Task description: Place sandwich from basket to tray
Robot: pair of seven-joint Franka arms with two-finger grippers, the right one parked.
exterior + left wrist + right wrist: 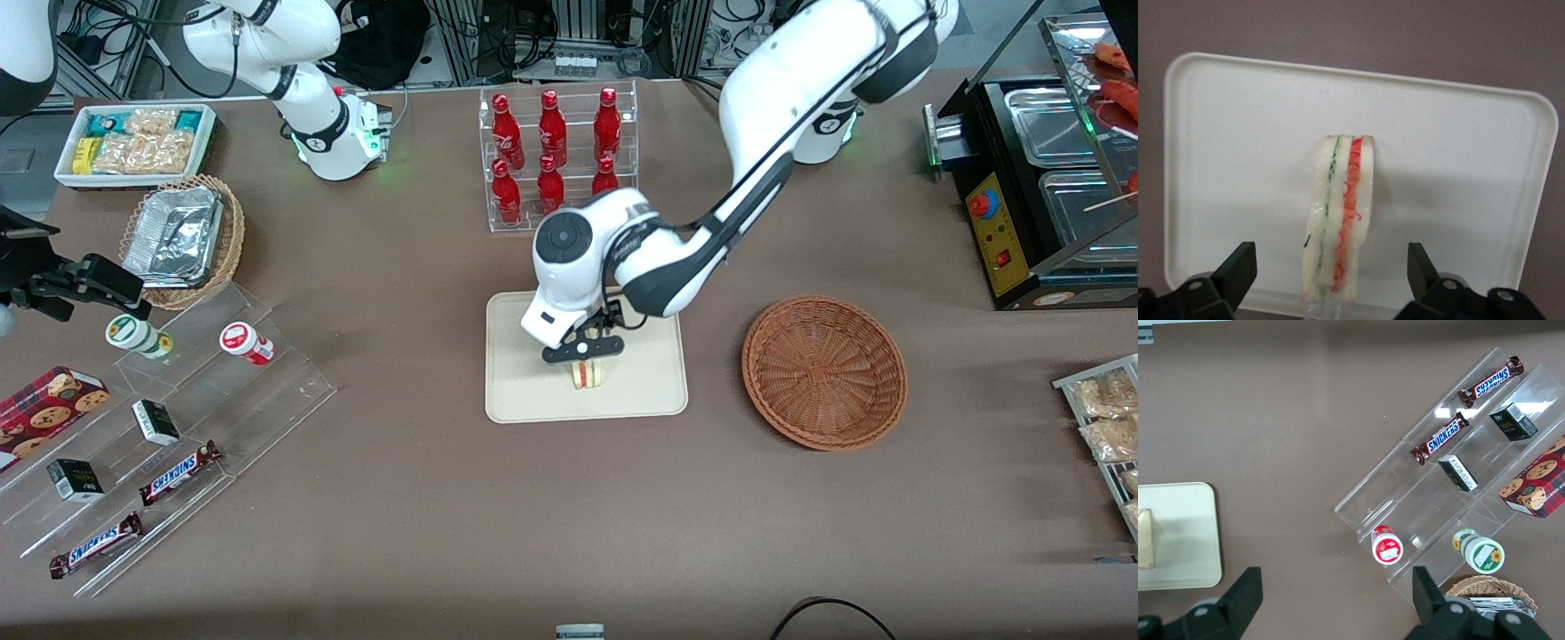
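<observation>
The sandwich [586, 374] [1340, 217] is a small white-bread wedge with red and green filling, standing on its edge on the cream tray [524, 396] [1231, 140]. My gripper [584, 348] [1331, 270] hovers just above it, open, with a dark finger on each side and a clear gap to the bread. The reddish-brown wicker basket [824, 371] sits beside the tray toward the working arm's end and holds nothing. In the right wrist view the tray [1188, 533] shows with the sandwich [1145, 538] on it.
A clear rack of red bottles [556, 151] stands farther from the front camera than the tray. A stepped acrylic display [169, 427] with snacks, a tan basket of foil containers [182, 236] and a white snack bin [133, 142] lie toward the parked arm's end. A black appliance [1040, 187] stands at the working arm's end.
</observation>
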